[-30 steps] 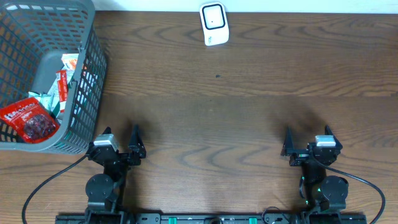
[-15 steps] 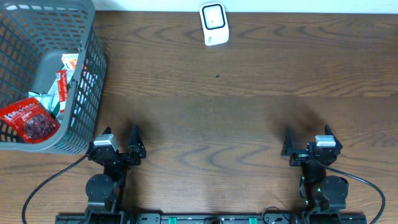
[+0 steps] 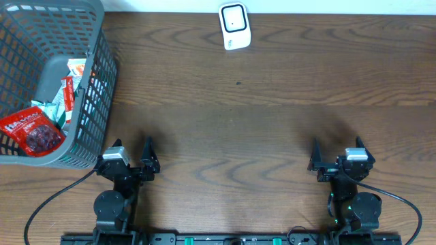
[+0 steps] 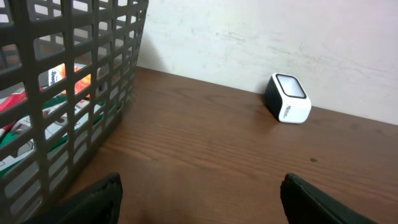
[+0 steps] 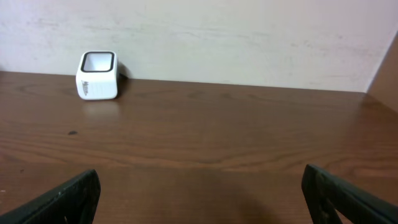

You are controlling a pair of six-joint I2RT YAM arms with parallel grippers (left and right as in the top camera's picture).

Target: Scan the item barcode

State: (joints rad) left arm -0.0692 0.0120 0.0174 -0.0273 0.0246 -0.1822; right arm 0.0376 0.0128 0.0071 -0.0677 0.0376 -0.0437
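A white barcode scanner with a dark window stands at the table's far edge; it also shows as the scanner in the left wrist view and the scanner in the right wrist view. Packaged items, a red snack bag among them, lie in the grey basket at the far left. My left gripper rests open near the front edge, just right of the basket, with nothing between its fingers. Over at the front right, my right gripper is open and empty too.
The grey mesh basket wall rises close on the left of the left gripper. A pale wall runs behind the table's far edge. Bare brown wood lies between the grippers and the scanner.
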